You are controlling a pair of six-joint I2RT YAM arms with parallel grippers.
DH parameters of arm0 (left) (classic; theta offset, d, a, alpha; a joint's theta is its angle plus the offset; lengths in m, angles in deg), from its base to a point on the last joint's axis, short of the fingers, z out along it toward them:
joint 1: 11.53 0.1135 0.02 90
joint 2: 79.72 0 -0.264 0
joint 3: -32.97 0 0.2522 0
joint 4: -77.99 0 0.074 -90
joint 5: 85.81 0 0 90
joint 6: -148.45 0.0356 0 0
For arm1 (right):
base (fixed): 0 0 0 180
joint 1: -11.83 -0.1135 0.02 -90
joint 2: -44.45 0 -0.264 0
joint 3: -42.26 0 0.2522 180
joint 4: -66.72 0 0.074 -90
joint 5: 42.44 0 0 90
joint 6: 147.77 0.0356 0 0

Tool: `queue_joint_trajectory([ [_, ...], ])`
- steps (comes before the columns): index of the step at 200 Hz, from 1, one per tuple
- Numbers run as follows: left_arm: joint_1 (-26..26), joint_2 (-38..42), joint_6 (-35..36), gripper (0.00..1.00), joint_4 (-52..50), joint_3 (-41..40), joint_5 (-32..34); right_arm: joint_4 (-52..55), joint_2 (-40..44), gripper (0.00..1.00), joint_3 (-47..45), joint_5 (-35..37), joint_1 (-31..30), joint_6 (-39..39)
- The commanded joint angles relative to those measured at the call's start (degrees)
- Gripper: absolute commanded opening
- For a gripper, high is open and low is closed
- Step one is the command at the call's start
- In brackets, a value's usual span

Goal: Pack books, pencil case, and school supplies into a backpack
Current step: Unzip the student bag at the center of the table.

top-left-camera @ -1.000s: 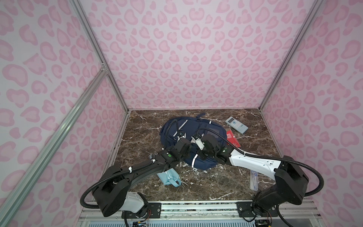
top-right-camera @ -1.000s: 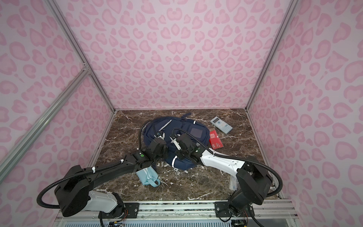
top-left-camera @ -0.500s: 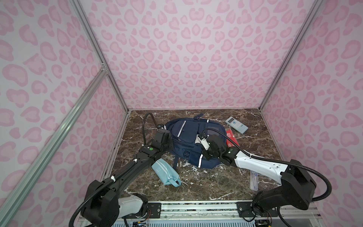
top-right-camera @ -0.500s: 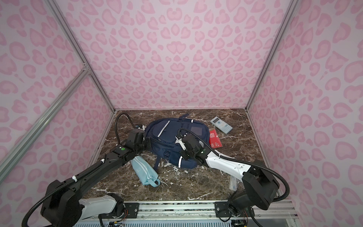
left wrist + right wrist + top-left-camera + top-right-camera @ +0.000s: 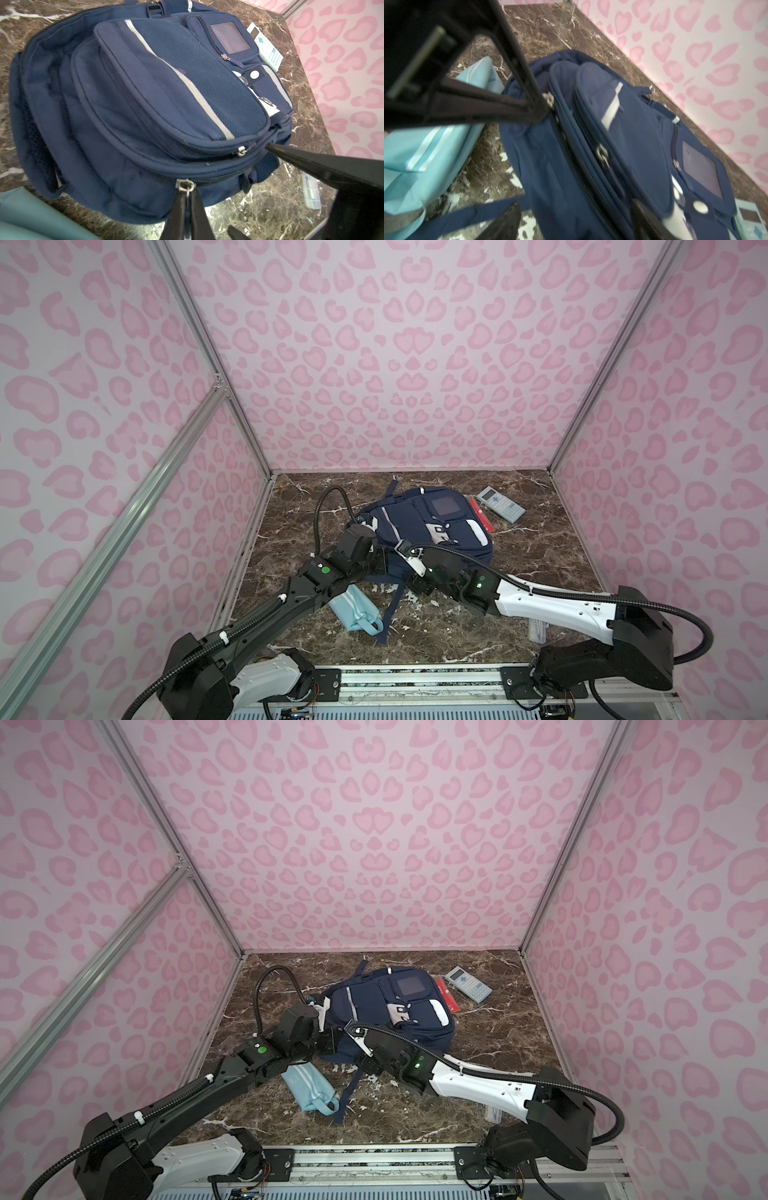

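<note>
Left hand (image 5: 188, 198) pinches metal zipper pull (image 5: 185, 186) on padded navy backpack (image 5: 145, 93)

The brown marble bench (image 5: 540, 556) carries five things. The backpack (image 5: 415, 522) lies flat, its near end at the left tool (image 5: 188, 197) and the right tool (image 5: 575, 216). Its loose strap (image 5: 388, 614) trails back between them. The pencil case (image 5: 353, 605) lies behind the left tool. Beyond the backpack from the right tool, a red pack (image 5: 482, 516) sits against the bag, with the calculator (image 5: 500, 504) just beside it. A clear plastic pack (image 5: 538, 630) lies well behind the right tool.
</note>
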Motion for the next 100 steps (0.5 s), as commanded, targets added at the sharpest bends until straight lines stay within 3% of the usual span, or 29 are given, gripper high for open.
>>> queue_joint_trajectory([
  [1, -0.48, 1.18, -2.0, 0.03, 3.69, -0.46, -3.31, -5.71, -3.78, 0.78, 0.93, 2.37, 0.29, -5.34],
  [19, -0.55, 1.98, -3.49, 0.04, 4.79, -2.25, -5.21, -8.6, -5.23, 0.73, 1.3, 1.37, 0.08, -5.51],
  [34, -0.55, 2.25, -3.85, 0.04, 4.42, -2.5, -5.33, -10.74, -5.45, 0.63, 0.75, 1.0, 0.31, -4.9],
  [42, -0.38, 2.38, -3.6, 0.04, 4.08, -2.31, -5.23, -10.69, -5.68, 0.49, 0.6, -0.07, 0.74, -4.67],
  [56, 0.26, 2.64, -2.87, 0.04, 2.91, -1.53, -4.78, -7.34, -6.28, 0.16, 1.57, -1.54, 1.79, -3.61],
  [68, 1.88, 3.04, -2.55, 0.04, 1.68, -1.1, -4.46, -4.96, -6.3, 0.01, 1.34, -1.54, 2.33, -3.33],
  [100, 9.78, 3.66, -1.14, 0.04, -0.42, -1.34, -2.44, -4.44, -2.7, 0.0, -4.15, -0.17, 2.63, -2.35],
])
